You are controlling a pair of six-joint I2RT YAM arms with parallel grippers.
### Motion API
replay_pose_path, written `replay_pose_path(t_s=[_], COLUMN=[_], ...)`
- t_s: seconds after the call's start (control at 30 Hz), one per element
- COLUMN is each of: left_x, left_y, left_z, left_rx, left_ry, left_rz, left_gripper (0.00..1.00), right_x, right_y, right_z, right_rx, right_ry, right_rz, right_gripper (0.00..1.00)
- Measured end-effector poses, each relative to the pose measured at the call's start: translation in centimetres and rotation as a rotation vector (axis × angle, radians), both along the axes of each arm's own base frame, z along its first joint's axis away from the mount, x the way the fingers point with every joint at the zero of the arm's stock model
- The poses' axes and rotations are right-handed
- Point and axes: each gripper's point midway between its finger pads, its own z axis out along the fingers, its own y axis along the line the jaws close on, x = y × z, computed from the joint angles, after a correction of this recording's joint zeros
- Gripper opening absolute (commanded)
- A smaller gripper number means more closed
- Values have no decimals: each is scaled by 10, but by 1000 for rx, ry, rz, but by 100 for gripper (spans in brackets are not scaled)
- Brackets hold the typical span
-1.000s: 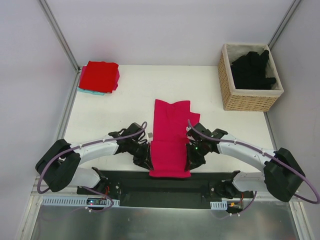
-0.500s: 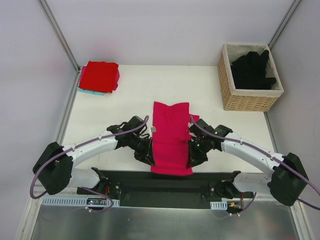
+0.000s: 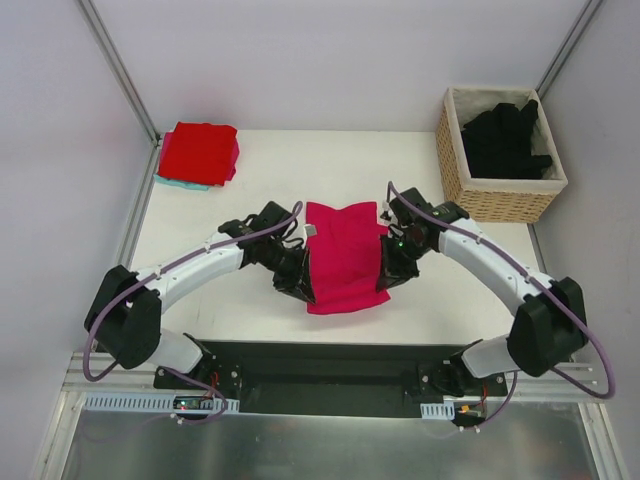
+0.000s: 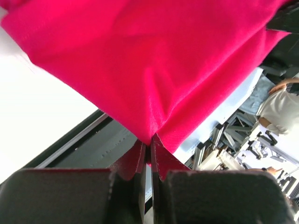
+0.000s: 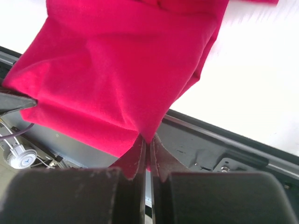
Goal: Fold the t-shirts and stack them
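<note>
The surface [image 3: 260,170] is a white, matte top boxed in by pale walls, with a slanting metal upright [image 3: 118,65] rising from its far left corner and another [image 3: 572,42] from the far right. A black strip [image 3: 330,365] runs along its near edge, and beyond that lies a sheet of bare metal [image 3: 300,445].

The magenta t-shirt [image 3: 345,265] sits at the middle of the surface, somewhat nearer the near edge. The left pincer [image 3: 300,290] is clamped on the cloth's near left corner; in the left wrist view its fingers [image 4: 135,161] are pressed together with the fabric pinched between them. The right pincer [image 3: 385,278] is likewise clamped on the shirt's near right edge, and the cloth spreads away from its tips [image 5: 148,144] in soft folds.

At the far left corner a folded red t-shirt [image 3: 200,150] lies on top of something teal [image 3: 180,183] that peeks out at its near side. At the far right corner stands a wicker basket [image 3: 500,200] with a pale lining, and black t-shirts [image 3: 505,135] are heaped inside it.
</note>
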Motion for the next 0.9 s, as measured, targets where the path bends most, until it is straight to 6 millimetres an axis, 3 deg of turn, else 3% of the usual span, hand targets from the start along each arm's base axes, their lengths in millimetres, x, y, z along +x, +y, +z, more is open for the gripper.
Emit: replay_pose_path(t_s=[0.47,0.53,0.67,0.9], left_x=[83,93,108,120], left_y=[0,-5,-14,-22], left_z=[7,8,11,9], left_rx=[-15,-26,-40,-47], left_ry=[3,2,-5,6], left_rz=[93,89,81,78], left_gripper=[0,4,8,7], right_x=[98,109,124,137], right_y=[12,12,8,5], right_z=[1,-1,-6,-14], right_rx=[58,70,88,104], right_ry=[21,24,39,67], right_rz=[33,31,21,9], right_gripper=[1,1,1,1])
